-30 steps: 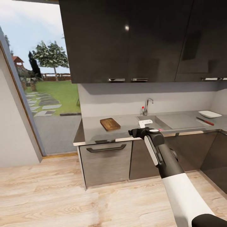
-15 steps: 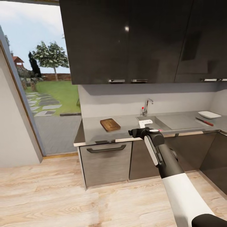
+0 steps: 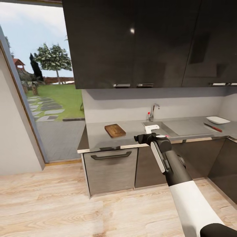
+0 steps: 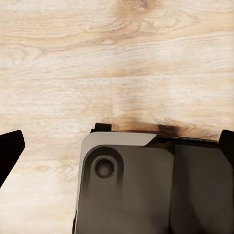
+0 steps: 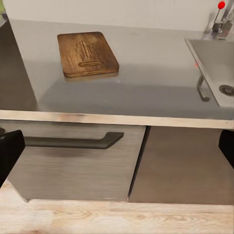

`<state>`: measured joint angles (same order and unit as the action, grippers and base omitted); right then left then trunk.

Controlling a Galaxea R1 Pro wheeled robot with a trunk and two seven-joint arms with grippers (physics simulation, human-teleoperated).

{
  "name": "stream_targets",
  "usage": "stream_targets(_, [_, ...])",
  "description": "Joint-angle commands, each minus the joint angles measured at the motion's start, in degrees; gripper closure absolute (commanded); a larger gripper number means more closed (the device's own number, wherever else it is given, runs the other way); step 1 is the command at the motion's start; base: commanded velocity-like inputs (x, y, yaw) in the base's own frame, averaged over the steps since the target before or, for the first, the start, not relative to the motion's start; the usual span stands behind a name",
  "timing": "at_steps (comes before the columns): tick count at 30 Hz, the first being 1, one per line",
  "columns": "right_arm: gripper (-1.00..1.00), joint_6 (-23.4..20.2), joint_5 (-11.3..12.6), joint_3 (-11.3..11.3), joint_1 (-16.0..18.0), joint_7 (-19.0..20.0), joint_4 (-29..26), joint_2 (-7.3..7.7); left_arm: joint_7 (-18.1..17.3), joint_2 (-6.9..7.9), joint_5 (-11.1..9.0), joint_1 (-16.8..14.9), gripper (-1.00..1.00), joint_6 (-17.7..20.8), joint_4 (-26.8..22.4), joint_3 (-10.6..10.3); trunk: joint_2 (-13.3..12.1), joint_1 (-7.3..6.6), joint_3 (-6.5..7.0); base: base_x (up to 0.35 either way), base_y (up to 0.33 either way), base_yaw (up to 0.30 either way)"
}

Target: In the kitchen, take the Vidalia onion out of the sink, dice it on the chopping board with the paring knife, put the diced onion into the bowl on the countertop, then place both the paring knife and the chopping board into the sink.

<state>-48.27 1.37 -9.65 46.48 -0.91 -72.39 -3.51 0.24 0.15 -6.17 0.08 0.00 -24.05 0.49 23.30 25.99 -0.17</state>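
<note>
Nothing is shifting markedly since earlier. Right jaws (image 3: 141, 138) spread, empty, hovering short of table (image 3: 131, 126); chopping board (image 5: 87, 53) ahead. Left jaws: spread. Risk: onion (image 3: 166, 135) hidden behind arm.

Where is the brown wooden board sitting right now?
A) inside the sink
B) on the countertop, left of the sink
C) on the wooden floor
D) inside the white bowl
B: the chopping board lies flat on the countertop, left of the sink and apart from it.
</note>
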Motion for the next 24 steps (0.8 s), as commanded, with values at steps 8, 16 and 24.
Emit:
stream_targets(8, [-1.00, -0.2, 0.1, 0.0, 0.0, -0.1, 0.0, 0.00, -0.1, 0.02, -0.6, 0.0, -1.00, 0.0, 0.0, -0.1, -0.4, -0.20, 0.17, 0.000, 0.000, 0.000])
stream_targets(16, [-1.00, -0.2, 0.1, 0.0, 0.0, -0.1, 0.0, 0.00, -0.2, 0.14, -0.6, 0.0, -1.00, -0.1, 0.1, -0.1, -0.4, -0.20, 0.17, 0.000, 0.000, 0.000])
stream_targets(24, [-1.00, -0.9, -0.8, 0.1, 0.1, 0.7, -2.0, -1.66, -0.5, 0.46, -0.8, 0.4, -1.00, -0.1, -1.9, 0.0, -0.4, -0.20, 0.17, 0.000, 0.000, 0.000])
